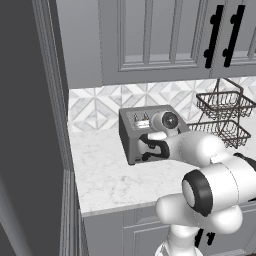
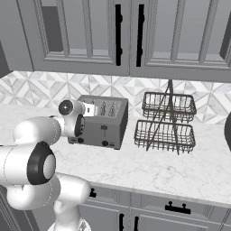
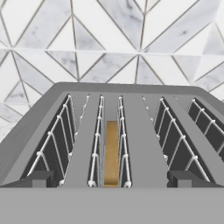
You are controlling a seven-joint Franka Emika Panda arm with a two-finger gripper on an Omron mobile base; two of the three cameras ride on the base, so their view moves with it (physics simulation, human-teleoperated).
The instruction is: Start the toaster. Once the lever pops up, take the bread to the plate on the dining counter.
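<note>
The grey toaster (image 1: 131,135) (image 2: 108,118) (image 3: 131,94) stands on the marble worktop against the patterned backsplash. A golden-brown bread (image 3: 111,151) slice sits low in one of its middle slots. On the toaster's front face, one black lever (image 2: 103,128) shows above a small knob. My gripper (image 1: 150,121) (image 2: 92,109) (image 3: 112,180) hovers over the toaster's front top edge and looks along the slots. It is open, and its two dark fingertips (image 3: 40,178) stand wide apart with nothing between them. The plate and the dining counter are out of view.
A two-tier wire basket rack (image 1: 222,117) (image 2: 167,122) stands right of the toaster. Grey upper cabinets (image 2: 122,31) hang above. A tall dark panel (image 1: 25,125) closes off the left. Bare worktop (image 2: 158,169) lies in front of the toaster.
</note>
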